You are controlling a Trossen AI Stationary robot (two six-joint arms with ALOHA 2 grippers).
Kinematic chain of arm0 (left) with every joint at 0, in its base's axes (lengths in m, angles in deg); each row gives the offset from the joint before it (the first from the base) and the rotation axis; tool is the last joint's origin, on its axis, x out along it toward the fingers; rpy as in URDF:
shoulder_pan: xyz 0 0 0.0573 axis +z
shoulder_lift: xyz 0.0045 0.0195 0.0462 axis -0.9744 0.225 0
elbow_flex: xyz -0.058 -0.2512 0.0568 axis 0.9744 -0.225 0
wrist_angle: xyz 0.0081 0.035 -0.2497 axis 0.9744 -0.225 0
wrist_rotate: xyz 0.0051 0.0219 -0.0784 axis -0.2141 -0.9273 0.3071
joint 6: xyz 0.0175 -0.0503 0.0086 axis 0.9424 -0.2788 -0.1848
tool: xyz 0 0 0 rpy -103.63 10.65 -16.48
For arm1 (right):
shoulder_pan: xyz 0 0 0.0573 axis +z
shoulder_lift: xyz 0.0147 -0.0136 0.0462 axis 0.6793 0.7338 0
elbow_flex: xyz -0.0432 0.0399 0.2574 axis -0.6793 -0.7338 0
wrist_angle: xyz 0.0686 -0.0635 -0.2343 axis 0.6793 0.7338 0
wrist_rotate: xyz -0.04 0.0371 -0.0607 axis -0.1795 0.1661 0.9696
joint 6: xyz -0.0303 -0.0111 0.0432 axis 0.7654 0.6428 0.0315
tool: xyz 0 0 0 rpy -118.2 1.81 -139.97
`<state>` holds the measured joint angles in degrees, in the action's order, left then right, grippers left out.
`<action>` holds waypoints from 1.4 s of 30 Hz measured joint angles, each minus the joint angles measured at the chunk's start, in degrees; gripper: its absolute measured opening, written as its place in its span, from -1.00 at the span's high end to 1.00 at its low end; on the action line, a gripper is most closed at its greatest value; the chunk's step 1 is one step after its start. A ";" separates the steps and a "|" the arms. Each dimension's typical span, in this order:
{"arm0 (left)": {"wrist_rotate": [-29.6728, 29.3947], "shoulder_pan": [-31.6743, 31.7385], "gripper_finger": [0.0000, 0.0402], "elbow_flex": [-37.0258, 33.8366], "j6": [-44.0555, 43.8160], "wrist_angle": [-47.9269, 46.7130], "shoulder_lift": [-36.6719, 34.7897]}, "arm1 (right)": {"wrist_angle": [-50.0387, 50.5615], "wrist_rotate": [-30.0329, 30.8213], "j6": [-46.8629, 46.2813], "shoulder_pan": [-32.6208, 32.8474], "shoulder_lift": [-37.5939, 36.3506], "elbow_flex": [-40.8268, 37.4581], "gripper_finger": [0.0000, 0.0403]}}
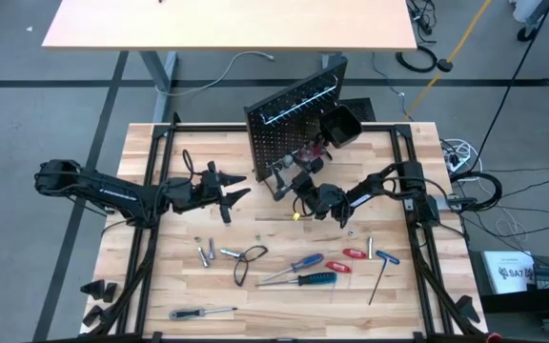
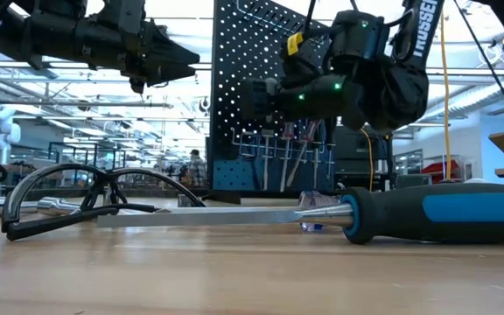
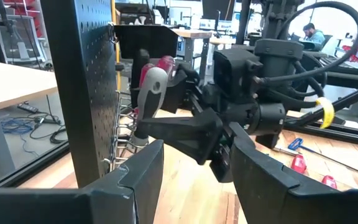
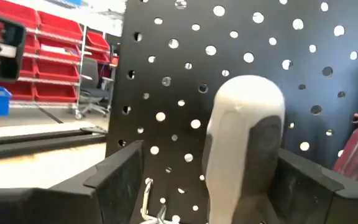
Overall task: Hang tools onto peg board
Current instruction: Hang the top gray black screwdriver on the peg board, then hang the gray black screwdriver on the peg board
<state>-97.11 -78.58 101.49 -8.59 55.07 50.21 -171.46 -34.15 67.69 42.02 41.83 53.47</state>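
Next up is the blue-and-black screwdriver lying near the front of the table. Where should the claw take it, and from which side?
Grip the blue-and-black handle, coming straight down, fingers across it. The screwdriver lies flat, silver shaft toward the left arm's side; the handle is thickest, and the black wire loop crowds the tip. The open left claw is free.

Tan desk [image 1: 227,24] beyond the table, red bins [image 4: 55,59] on shelves, person [image 3: 309,34] in bkgd.

Right gripper [image 1: 298,183] extended forward at mid-table, fingers partly open. Left gripper [image 1: 239,186] raised, pointing right, fingers spread, holding nothing.
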 joint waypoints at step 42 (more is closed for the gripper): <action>9.90 -9.47 0.08 2.80 -0.82 -12.94 -0.42 | 16.81 -3.80 -8.86 24.52 -3.56 1.70 -0.43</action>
<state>-87.20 -88.05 104.29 -9.42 42.12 49.80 -154.64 -37.96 58.82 66.54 38.27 55.18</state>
